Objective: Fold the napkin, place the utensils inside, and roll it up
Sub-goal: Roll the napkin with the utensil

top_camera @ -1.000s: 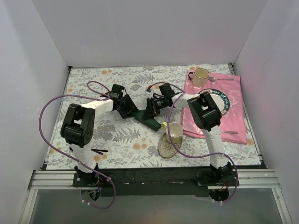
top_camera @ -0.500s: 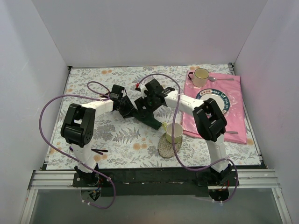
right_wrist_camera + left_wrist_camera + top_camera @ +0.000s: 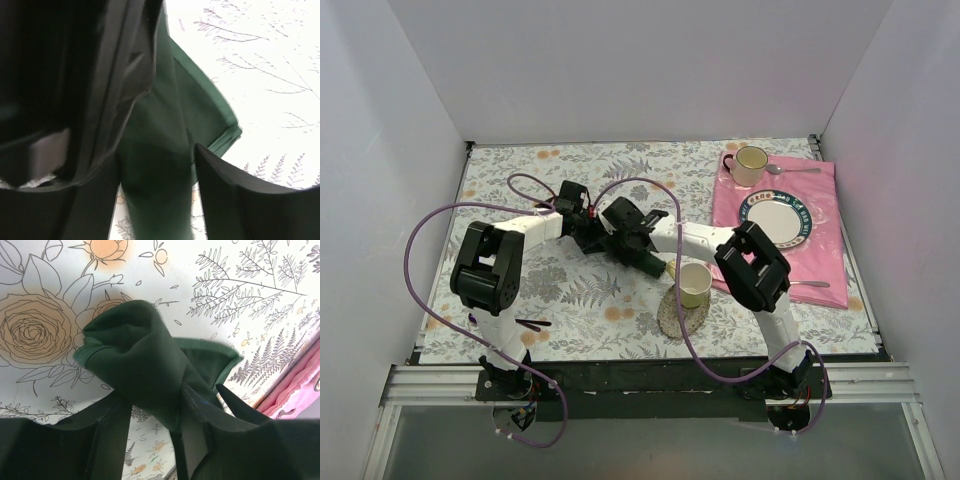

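Floral-print table (image 3: pixel 520 170), white walls, and both arms meet mid-table over the napkin (image 3: pixel 140 355): the left gripper (image 3: pixel 152 407) has its jaws part open around a bunched end, down low for the fold I'd say, while green cloth fills the gap in the right gripper (image 3: pixel 157 170), pinched or merely straddled I cannot tell. Containers now: the yellow cup (image 3: pixel 694 283) just right of the napkin looks empty, the plate (image 3: pixel 775 215) and mug (image 3: pixel 751 160) on the pink cloth (image 3: pixel 820 250) at the right likewise

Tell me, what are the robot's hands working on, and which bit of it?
Both are part open around the dark green napkin. The left hand is around a bunched-up fold of it; the right hand is around the cloth near a hemmed corner.
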{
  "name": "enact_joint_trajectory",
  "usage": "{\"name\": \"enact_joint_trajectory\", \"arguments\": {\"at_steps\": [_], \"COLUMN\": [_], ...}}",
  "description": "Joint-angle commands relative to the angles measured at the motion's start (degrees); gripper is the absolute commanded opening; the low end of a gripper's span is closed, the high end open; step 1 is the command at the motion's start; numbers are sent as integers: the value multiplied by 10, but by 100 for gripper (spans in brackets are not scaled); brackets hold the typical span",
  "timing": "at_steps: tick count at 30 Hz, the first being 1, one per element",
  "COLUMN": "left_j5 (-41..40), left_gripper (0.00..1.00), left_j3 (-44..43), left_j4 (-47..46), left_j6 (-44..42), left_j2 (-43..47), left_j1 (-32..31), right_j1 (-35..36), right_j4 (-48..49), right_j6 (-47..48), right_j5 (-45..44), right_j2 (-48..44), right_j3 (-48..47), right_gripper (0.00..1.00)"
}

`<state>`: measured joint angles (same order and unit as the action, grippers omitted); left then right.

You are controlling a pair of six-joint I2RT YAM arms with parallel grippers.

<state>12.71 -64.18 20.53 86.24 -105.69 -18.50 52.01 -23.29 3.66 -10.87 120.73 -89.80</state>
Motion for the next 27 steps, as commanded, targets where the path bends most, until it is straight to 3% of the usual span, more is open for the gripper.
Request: {"name": "enact_joint_trajectory", "arguments": {"at_steps": [1, 3, 6, 7, 13, 20, 23, 24, 27], "left_j5": [-1, -5, -8, -1, 17, 21, 16, 15, 7], "left_gripper": [46, 59, 68, 72, 76, 75, 70, 63, 54], "left_j3": [-17, -19, -16, -11, -14, -24, -31, -32, -32], "left_j4": [28, 30, 28, 16, 8, 6, 13, 13, 14], "left_j6": [-16, -19, -17, -17, -8, -11, -14, -16, -19], "left_j2": [1, 11, 31, 35, 23, -1, -17, -21, -29], "left_j1": [-1, -1, -1, -1, -3, -7, -13, -14, -14], "right_j1": [-7, -16, -46, -56, -146, -199, -203, -203, -202], "right_j4": [19, 17, 25, 32, 82, 248, 256, 251, 203], "right_j6": [11, 3, -18, -32, -131, -280, -297, -293, -270], "right_j5": [-37, -15, 93, 177, 483, 662, 673, 672, 656], "right_j2": [14, 20, 21, 26, 73, 106, 114, 115, 112], "right_j3": [-1, -7, -16, -14, -19, 46, 42, 38, 20], "right_gripper": [57, 50, 35, 32, 24, 24, 27, 27, 30]}}
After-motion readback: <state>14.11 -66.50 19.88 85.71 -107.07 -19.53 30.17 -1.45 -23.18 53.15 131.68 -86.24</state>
